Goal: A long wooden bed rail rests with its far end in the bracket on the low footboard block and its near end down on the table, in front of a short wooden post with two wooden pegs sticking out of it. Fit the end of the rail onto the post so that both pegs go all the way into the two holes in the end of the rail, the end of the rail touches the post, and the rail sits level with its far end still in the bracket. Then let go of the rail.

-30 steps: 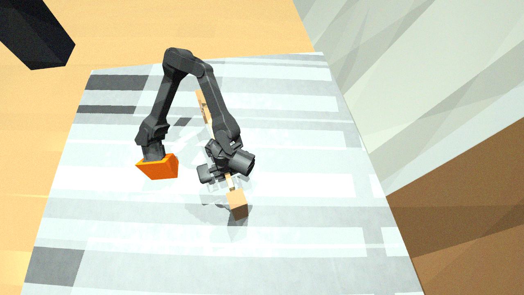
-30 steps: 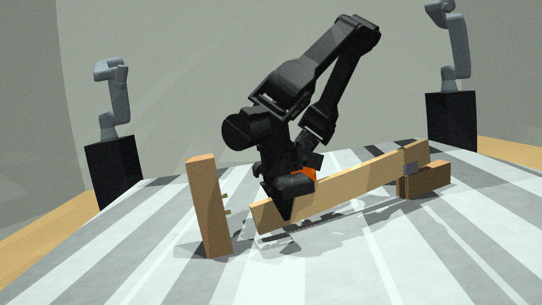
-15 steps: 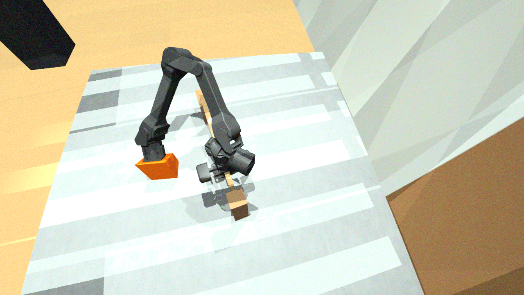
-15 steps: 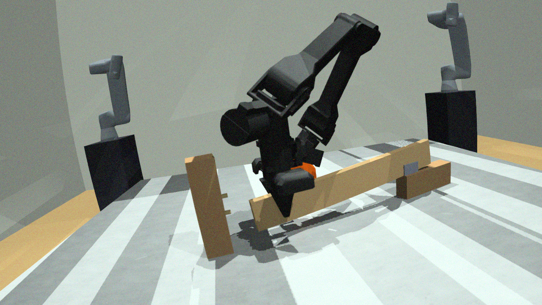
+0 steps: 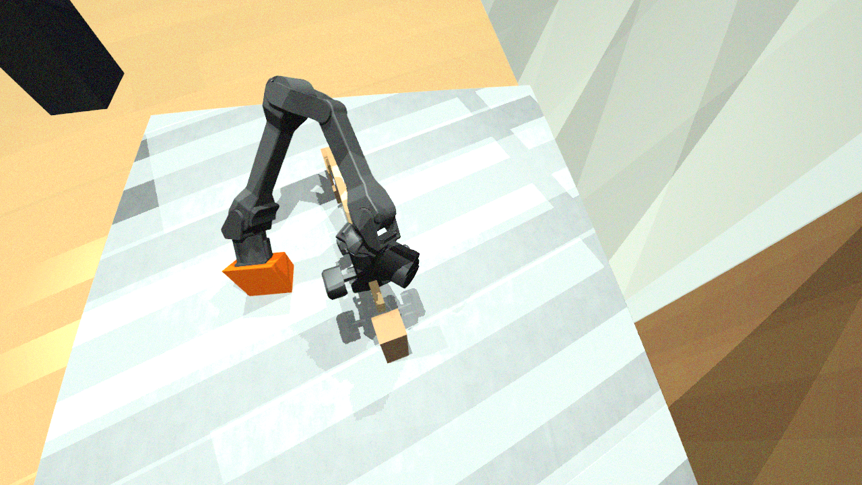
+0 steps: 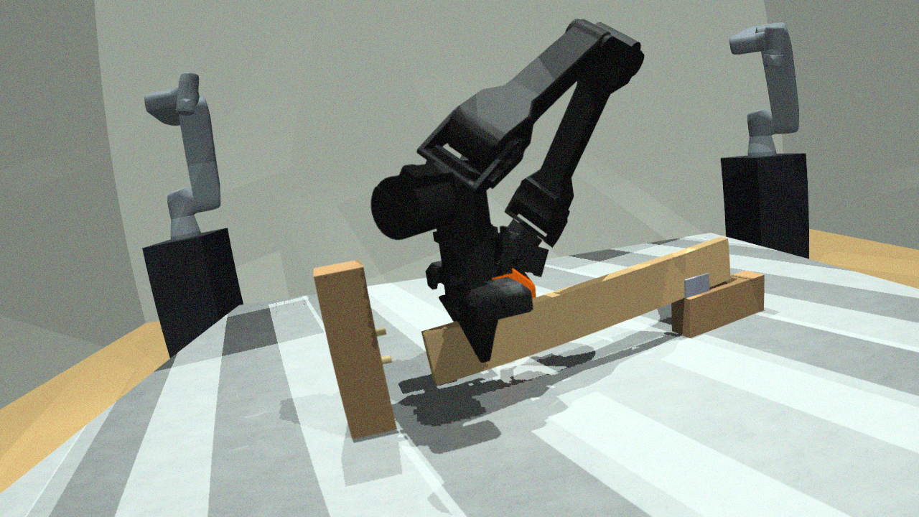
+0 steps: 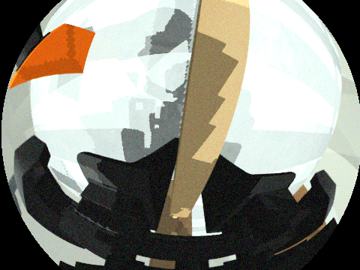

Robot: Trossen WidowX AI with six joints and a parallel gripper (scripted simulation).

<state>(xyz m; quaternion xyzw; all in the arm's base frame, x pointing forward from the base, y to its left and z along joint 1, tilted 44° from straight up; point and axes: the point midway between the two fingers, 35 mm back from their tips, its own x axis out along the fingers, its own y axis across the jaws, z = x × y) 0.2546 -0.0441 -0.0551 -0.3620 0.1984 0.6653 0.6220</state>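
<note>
So I've got my gripper (image 5: 368, 283) (image 6: 484, 334) (image 7: 187, 143) clamped on the rail (image 6: 578, 311) (image 7: 210, 75) (image 5: 378, 294) close to its near end, right beside the post (image 6: 353, 347) (image 5: 389, 325) but not touching it. The 2 pegs (image 6: 381, 332) (image 6: 386, 359) stick out toward it, bare. My worry: the rail slopes down toward the post, so if I push in at that tilt the pegs would probably jam or hit the end face above the holes. Lifting too hard, or pulling postward crooked, might pop the far end out of the footboard block (image 6: 726, 305), on the side away from the post. My own bulky wrist could bump the post too. The orange base (image 5: 258, 278) (image 7: 56, 56) sits off to one side of the post, not in the way.
</note>
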